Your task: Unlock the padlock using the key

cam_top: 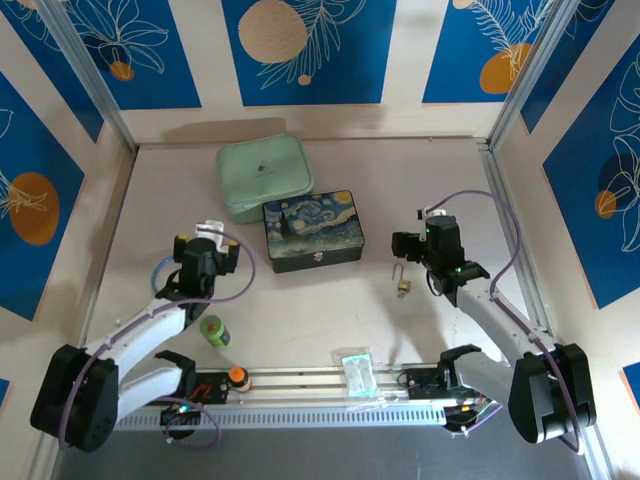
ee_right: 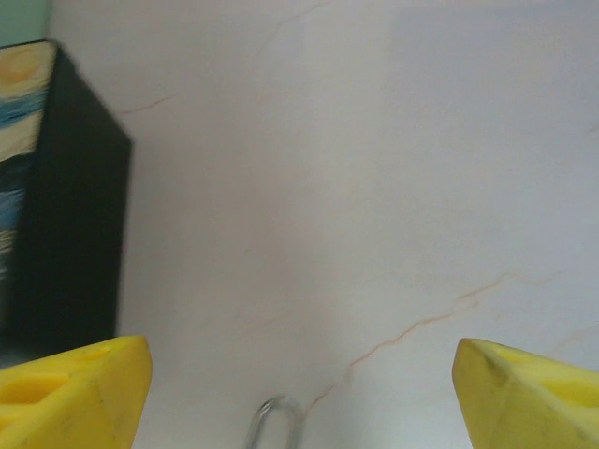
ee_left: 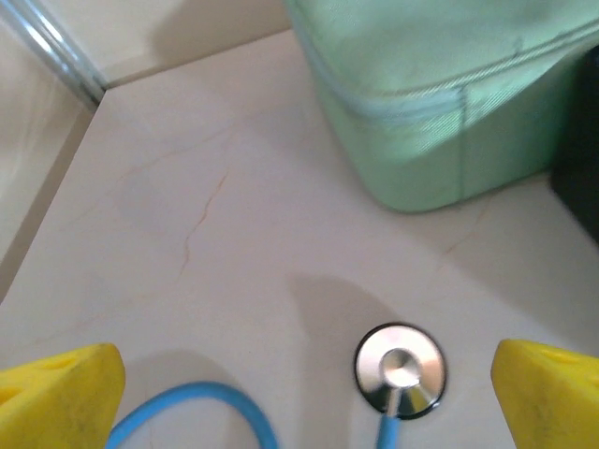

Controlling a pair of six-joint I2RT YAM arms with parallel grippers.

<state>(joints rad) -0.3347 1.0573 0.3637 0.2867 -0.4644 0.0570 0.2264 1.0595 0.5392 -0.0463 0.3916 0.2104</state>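
We see the tiny brass-gold padlock with thin silver shackle (cam_top: 402, 284) lying just right of the starry-night painted box (cam_top: 312, 232), close to the right gripper (ee_right: 299, 393), spread wide and empty, left gripper (ee_left: 304, 402) likewise; likely light, rigid, slippery, so pinch its flat body.

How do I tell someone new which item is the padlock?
Find the starry-night painted box in the middle of the table. Just right of its near right corner, alone on bare tabletop, lies the padlock. It is far smaller than the box and the mint green case behind it: a brass body with a thin silver shackle loop.
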